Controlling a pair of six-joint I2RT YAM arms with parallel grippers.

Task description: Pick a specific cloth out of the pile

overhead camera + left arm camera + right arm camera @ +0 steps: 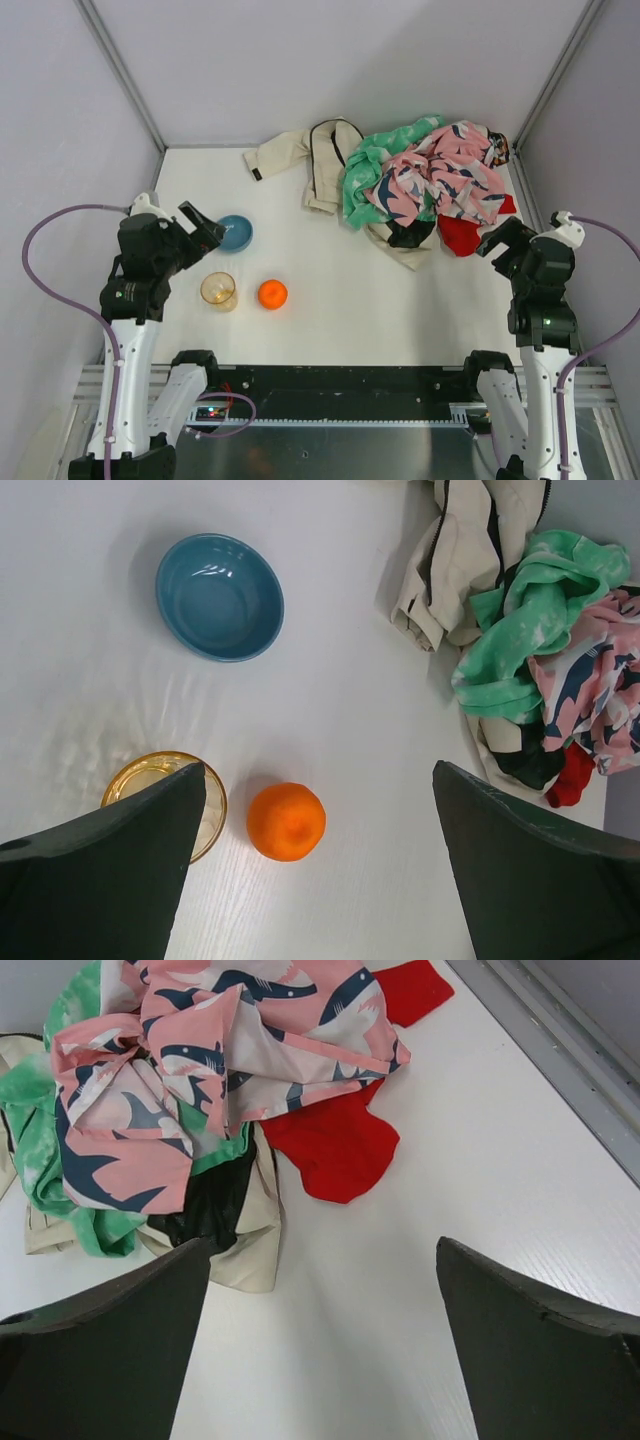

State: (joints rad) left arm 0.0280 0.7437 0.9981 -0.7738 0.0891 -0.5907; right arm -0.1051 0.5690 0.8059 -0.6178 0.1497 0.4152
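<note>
The red cloth lies mostly under the pile at the far right of the table, poking out at the near right edge. In the right wrist view the red cloth shows below a pink patterned piece, with another red corner at the top. It also shows as a small red bit in the left wrist view. My right gripper is open and empty, just right of the red cloth and apart from it. My left gripper is open and empty at the left.
A blue bowl, an amber glass cup and an orange sit on the left half of the white table. A beige garment with dark trim spreads left from the pile. Walls stand close behind and beside.
</note>
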